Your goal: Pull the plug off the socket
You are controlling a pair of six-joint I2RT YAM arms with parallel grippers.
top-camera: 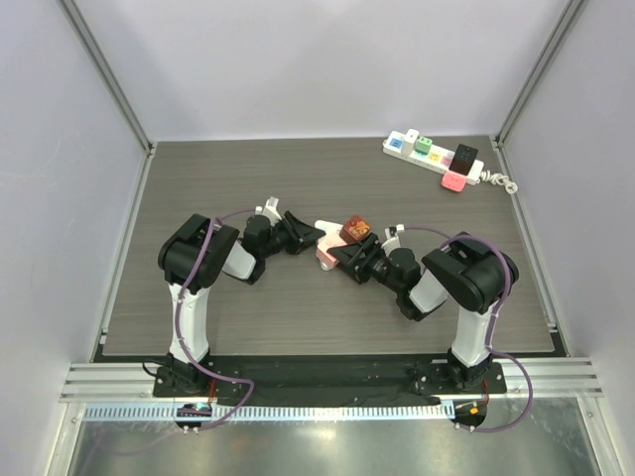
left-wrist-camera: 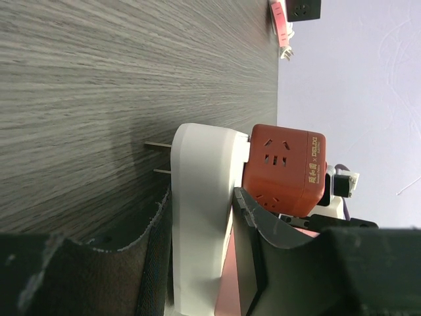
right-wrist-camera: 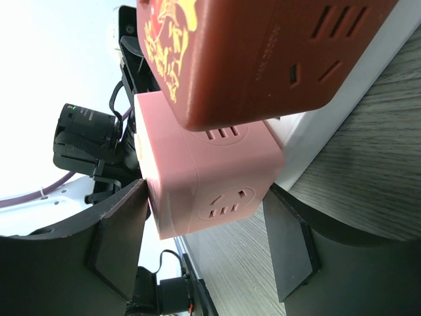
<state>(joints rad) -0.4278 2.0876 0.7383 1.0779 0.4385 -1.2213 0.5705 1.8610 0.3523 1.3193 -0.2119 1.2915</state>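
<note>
A white socket block [top-camera: 324, 234] lies mid-table with a red cube plug [top-camera: 356, 230] and a pink cube plug [top-camera: 326, 260] stuck in it. My left gripper [top-camera: 302, 237] is shut on the white block [left-wrist-camera: 200, 210], one pad on each flat side; the block's two metal prongs [left-wrist-camera: 158, 146] point left in the left wrist view. The red cube [left-wrist-camera: 283, 168] sits beyond my fingers. My right gripper [top-camera: 344, 260] is shut on the pink cube [right-wrist-camera: 204, 171]. The left finger [right-wrist-camera: 122, 240] is at the cube's edge and the right finger [right-wrist-camera: 289, 243] presses on its other side. The red cube [right-wrist-camera: 263, 52] is above.
A white power strip [top-camera: 433, 156] with several coloured cube plugs lies at the back right, its coiled cable [top-camera: 502, 182] by the right wall. It also shows at the top of the left wrist view [left-wrist-camera: 289, 16]. The two arms face each other mid-table.
</note>
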